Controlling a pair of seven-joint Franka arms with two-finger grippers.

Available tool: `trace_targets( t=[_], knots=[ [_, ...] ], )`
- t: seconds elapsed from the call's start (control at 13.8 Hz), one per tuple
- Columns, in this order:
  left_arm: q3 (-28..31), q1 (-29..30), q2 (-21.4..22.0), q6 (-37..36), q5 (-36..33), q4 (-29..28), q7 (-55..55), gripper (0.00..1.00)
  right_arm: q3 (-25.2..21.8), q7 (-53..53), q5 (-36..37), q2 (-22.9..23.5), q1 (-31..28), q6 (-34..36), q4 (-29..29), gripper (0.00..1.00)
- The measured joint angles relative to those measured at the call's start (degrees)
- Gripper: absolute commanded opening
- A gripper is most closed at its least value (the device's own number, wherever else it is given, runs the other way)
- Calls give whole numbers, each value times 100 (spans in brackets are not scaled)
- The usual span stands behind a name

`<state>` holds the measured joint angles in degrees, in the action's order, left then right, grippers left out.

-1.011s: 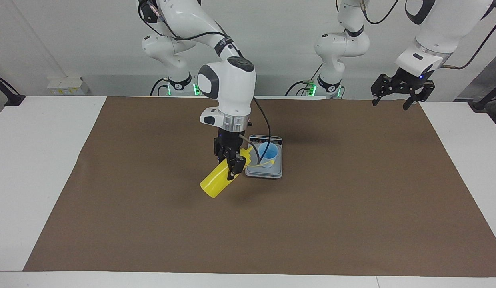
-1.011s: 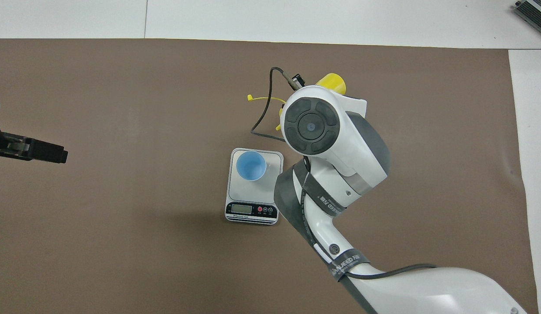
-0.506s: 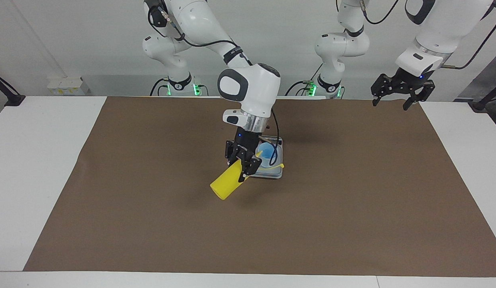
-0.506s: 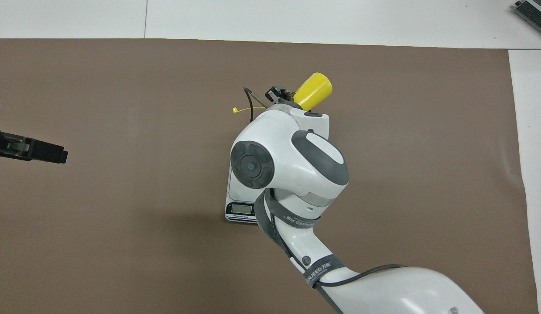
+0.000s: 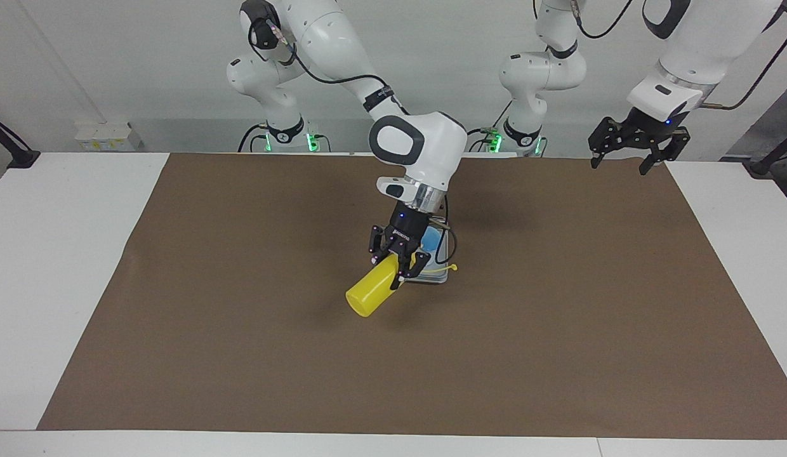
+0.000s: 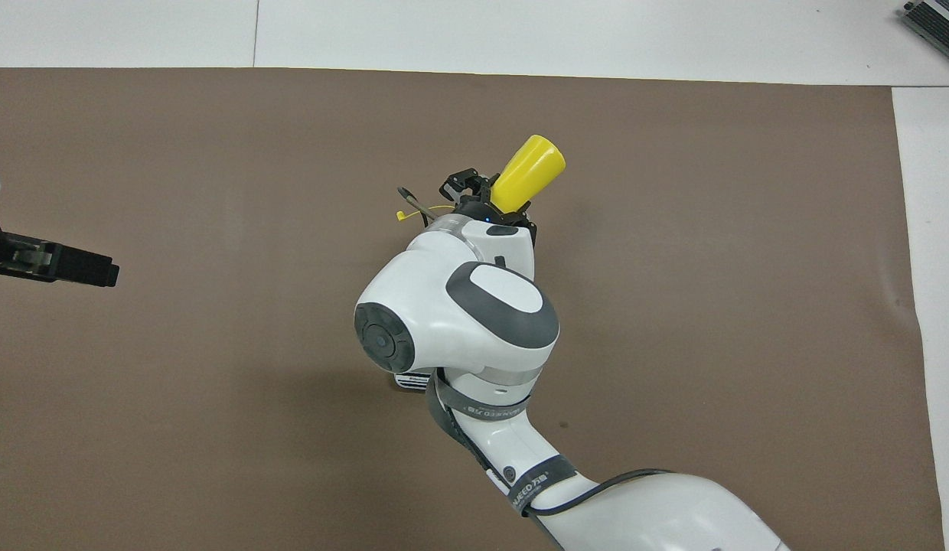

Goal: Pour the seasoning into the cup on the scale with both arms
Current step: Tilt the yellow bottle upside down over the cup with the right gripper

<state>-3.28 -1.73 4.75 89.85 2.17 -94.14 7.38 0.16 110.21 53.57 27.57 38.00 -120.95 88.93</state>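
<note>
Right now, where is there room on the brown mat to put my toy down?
Crowded spot: the scale with the cup, where the right gripper tips the yellow bottle. Bare mat stretches toward each arm's end. The left gripper waits there, raised.

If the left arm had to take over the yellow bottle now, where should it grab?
Probably the bare lower body of the seasoning bottle, near its base. The right gripper is shut on the nozzle end, tilted over the cup. The open left gripper should come from above, across the barrel.
</note>
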Motion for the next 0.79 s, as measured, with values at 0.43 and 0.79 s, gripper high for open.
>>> trace_targets(
  t=[0.43,0.79],
  knots=[
    [0,0,0,0,0,0,0,100,-8,78,980,33,203,243,164,0],
    [0,0,0,0,0,0,0,100,-13,79,1181,33,220,243,228,0]
  ],
)
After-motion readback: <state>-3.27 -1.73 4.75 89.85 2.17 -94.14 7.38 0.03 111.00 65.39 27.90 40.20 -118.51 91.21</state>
